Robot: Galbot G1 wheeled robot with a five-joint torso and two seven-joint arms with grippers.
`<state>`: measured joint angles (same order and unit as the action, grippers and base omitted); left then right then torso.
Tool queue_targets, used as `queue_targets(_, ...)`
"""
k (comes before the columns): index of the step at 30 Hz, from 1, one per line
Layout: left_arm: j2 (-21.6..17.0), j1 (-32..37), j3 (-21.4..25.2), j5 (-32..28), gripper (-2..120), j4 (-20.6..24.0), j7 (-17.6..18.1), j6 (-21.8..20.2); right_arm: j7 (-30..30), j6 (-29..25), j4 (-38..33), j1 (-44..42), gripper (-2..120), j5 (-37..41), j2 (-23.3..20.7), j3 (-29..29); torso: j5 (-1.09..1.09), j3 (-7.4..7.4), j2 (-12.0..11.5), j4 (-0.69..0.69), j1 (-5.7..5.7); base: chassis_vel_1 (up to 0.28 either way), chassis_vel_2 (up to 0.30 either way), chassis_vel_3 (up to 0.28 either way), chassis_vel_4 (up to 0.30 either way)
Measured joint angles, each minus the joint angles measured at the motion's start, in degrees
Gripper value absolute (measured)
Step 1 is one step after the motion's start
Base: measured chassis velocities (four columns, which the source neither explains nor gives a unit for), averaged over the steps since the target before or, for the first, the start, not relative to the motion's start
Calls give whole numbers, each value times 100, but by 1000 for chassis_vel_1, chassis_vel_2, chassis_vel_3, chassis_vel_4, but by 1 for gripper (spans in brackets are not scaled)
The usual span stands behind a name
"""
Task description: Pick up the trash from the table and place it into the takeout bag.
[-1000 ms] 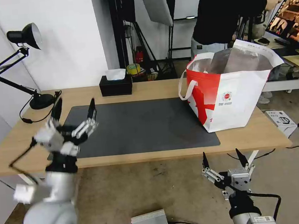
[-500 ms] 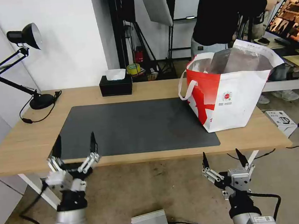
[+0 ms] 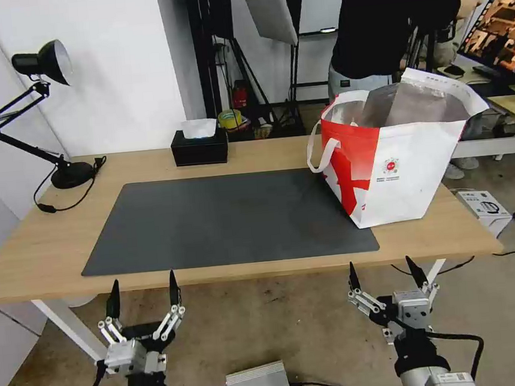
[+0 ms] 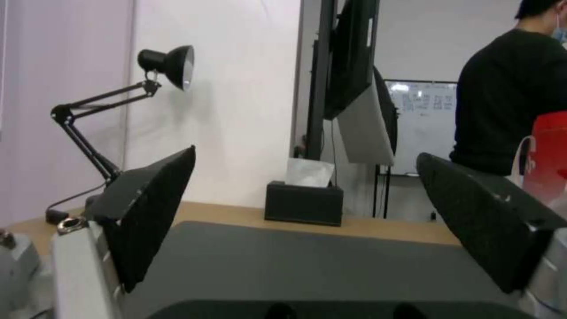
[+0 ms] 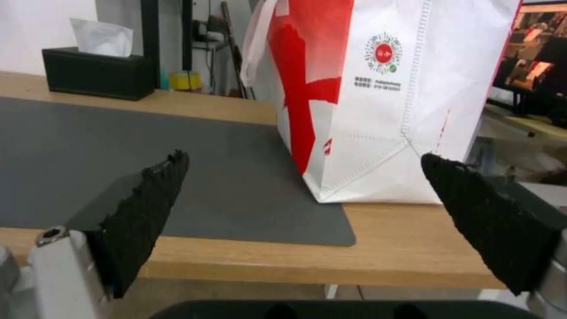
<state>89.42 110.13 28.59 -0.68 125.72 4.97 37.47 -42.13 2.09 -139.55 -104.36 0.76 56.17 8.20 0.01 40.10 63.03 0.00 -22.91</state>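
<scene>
On the table (image 3: 254, 151) stands the takeout bag (image 3: 413, 185); left gripper (image 3: 141, 290) and right gripper (image 3: 383, 273) hang released.

Red-and-white takeout bag (image 3: 399, 168) with silver lining, dark grey mat (image 3: 230, 219), light-wood table (image 3: 34, 248), black tissue box (image 3: 199, 149)

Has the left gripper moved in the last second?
Yes. The left gripper has dropped from over the grey mat to in front of the table edge, fingers open, level with the parked right gripper.
</scene>
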Motion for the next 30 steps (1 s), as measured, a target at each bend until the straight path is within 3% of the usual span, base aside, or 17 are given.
queue_targets(30,53,116,-40,56,100,-266,156,240,0,0,0,0,100,0,0,0,-1,0,0,0,0,0,0,0,0)
